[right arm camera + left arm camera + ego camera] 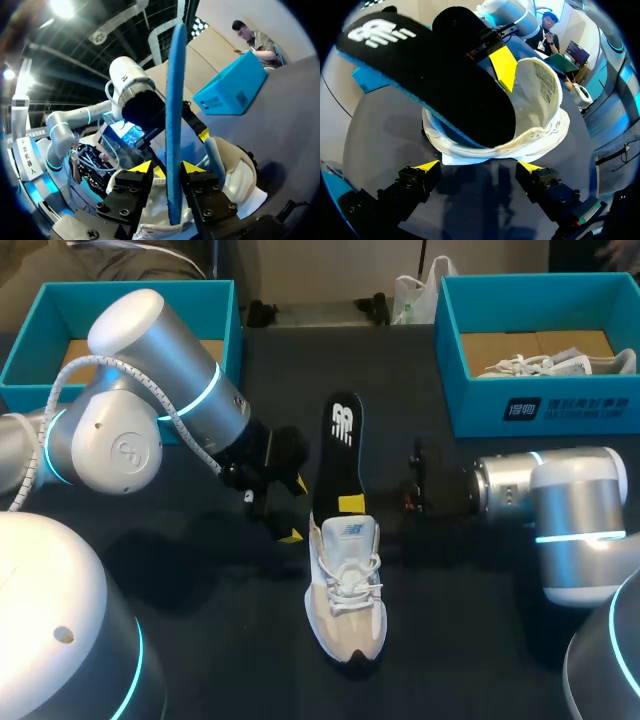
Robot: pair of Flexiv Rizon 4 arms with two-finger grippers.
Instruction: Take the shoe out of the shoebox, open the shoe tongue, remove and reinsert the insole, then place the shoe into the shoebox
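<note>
Shoe (pixel 346 592) sits out of its box on the dark desk (pixel 220 640), just below the middle of the head view. It is a beige and white trainer with white laces, its toe towards the lower edge of the frame and its heel opening towards the top. The black insole (pixel 340 450) rises from that heel opening and runs up the middle of the frame. Its far end is clear of the shoe and its near end is down in the collar.

The right pincer (pixel 350 505) comes in from the right edge and has its part-open fingers either side of the insole low down, just above the collar. In the right wrist view the blue edge of the insole (pixel 175 100) stands upright between the two yellow tips of this pincer (pixel 167 170), which are still part open around it.

The left pincer (pixel 295 510) comes in from the left and hangs just left of the heel. Its fingers are spread wide and hold nothing. In the left wrist view the shoe's heel (pixel 540 100) lies just ahead of that pincer (pixel 479 167), with the insole (pixel 445 75) slanting above it.

A teal shoebox (pixel 450 360) stands at the upper right with a second shoe (pixel 560 362) inside. Another teal shoebox (pixel 200 315) stands at the upper left, partly hidden behind the left arm. Both are well apart from the shoe on the desk.
</note>
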